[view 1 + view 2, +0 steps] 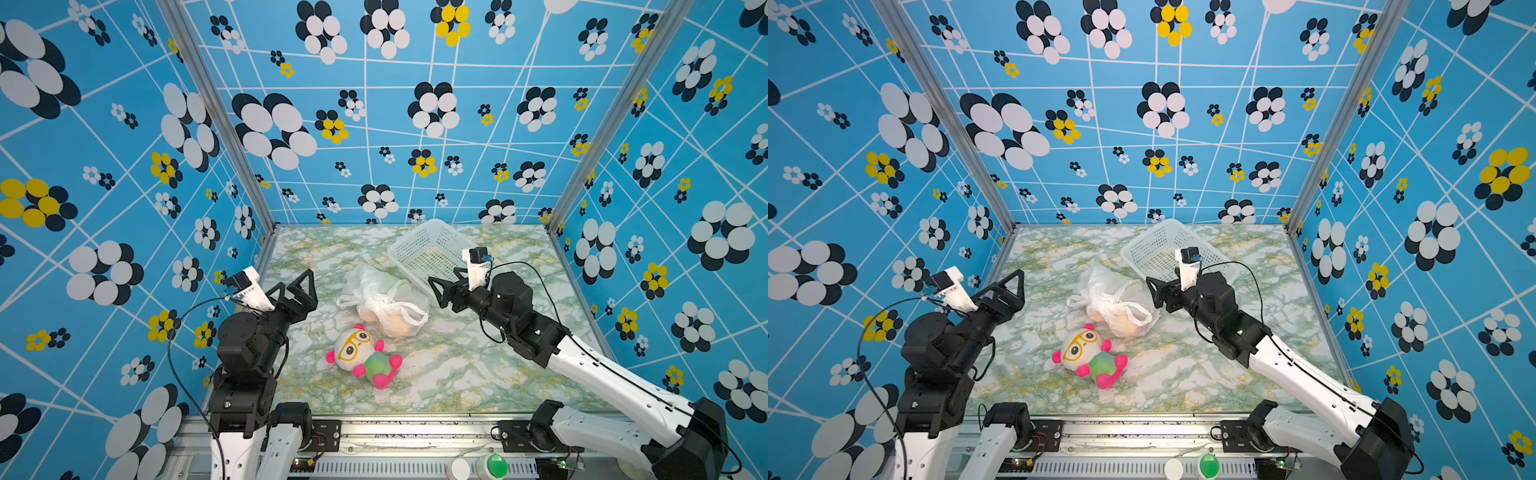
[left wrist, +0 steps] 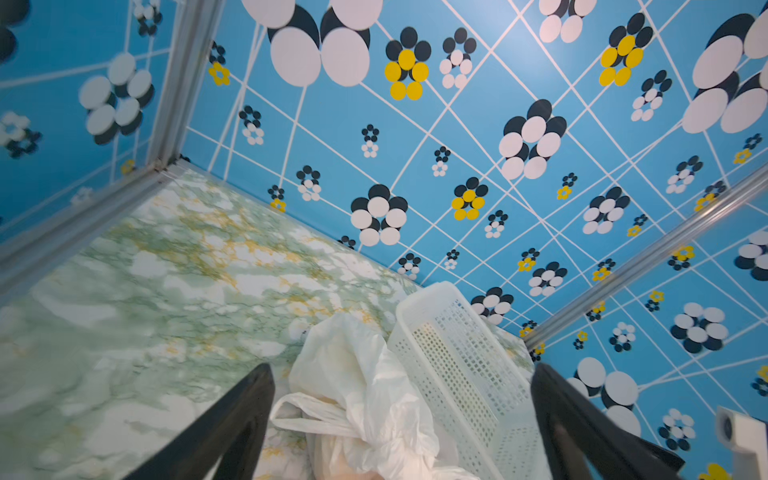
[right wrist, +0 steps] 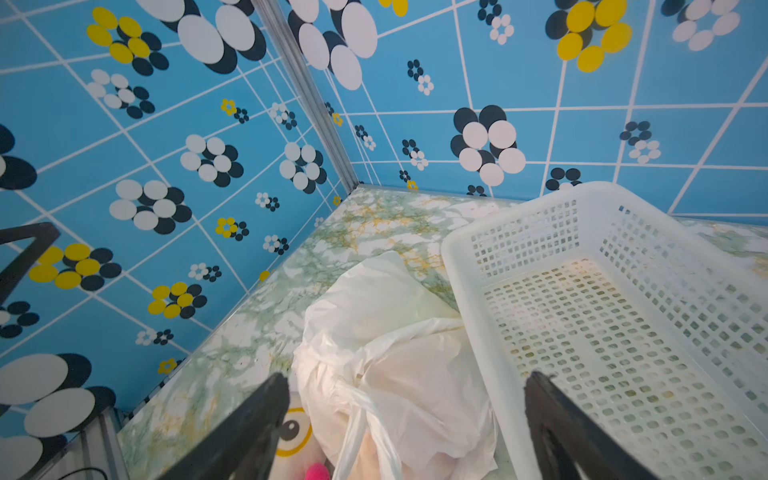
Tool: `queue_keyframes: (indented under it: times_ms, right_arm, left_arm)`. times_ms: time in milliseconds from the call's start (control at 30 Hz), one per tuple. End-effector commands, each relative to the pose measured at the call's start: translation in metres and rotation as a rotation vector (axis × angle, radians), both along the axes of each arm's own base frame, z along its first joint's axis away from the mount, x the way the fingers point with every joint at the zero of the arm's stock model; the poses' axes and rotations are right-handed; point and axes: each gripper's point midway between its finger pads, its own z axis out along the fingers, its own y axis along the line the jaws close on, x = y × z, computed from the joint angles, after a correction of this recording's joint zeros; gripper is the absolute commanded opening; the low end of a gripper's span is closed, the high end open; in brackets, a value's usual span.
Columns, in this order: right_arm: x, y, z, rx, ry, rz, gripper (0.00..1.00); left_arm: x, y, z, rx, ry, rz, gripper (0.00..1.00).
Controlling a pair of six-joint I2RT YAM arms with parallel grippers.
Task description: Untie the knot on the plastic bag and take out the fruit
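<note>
Blue flowered walls (image 1: 374, 124) closed three sides of the marbled table (image 1: 457, 374), whose left and near-right stretches lay bare. At the back right stood the white basket (image 1: 415, 245). Just beside its near corner sat the plastic bag (image 1: 384, 301), mid-table, with the knot (image 1: 380, 306) bunched on top and pale orange fruit (image 1: 399, 328) showing through. The left gripper (image 1: 296, 282) and right gripper (image 1: 442, 276) flanked the bag, both spread wide and holding nothing. Both top views showed the whole plush doll (image 1: 361, 353); the right wrist view caught only part of its white face, with a yellow-rimmed eye, and a bit of pink.
</note>
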Motion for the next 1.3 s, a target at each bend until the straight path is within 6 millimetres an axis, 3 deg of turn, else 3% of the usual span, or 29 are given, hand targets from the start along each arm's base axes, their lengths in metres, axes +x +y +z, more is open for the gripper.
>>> queue_keyframes:
  times_ms: [0, 233, 433, 733, 867, 967, 1067, 1200, 1267]
  right_arm:
    - [-0.009, 0.015, -0.014, -0.09, -0.003, 0.044, 0.84]
    - [-0.02, 0.087, -0.046, -0.242, 0.025, 0.174, 0.71]
    - [-0.033, 0.127, -0.066, -0.364, 0.019, 0.238, 0.67]
    - [-0.044, 0.156, -0.094, -0.472, -0.006, 0.312, 0.64]
    - [-0.033, 0.162, -0.11, -0.536, -0.002, 0.277, 0.65]
    - [-0.022, 0.161, -0.121, -0.574, -0.01, 0.222, 0.74]
    - [-0.015, 0.162, -0.128, -0.595, -0.024, 0.189, 0.75]
    - [-0.007, 0.162, -0.133, -0.618, -0.032, 0.147, 0.68]
    - [-0.004, 0.162, -0.134, -0.618, -0.038, 0.134, 0.58]
  left_arm:
    - [-0.007, -0.02, -0.065, -0.131, 0.145, -0.091, 0.97]
    - [-0.005, -0.014, -0.103, -0.077, 0.241, -0.048, 0.96]
    - [0.014, -0.01, -0.109, -0.058, 0.243, -0.024, 0.92]
    - [0.039, -0.016, -0.121, -0.098, 0.248, -0.046, 0.84]
    - [0.042, -0.018, -0.119, -0.129, 0.227, -0.053, 0.83]
    - [0.042, -0.016, -0.115, -0.127, 0.213, -0.042, 0.84]
    - [0.041, -0.016, -0.114, -0.127, 0.208, -0.039, 0.84]
    - [0.041, -0.017, -0.111, -0.131, 0.2, -0.045, 0.84]
    - [0.04, -0.018, -0.11, -0.132, 0.2, -0.052, 0.84]
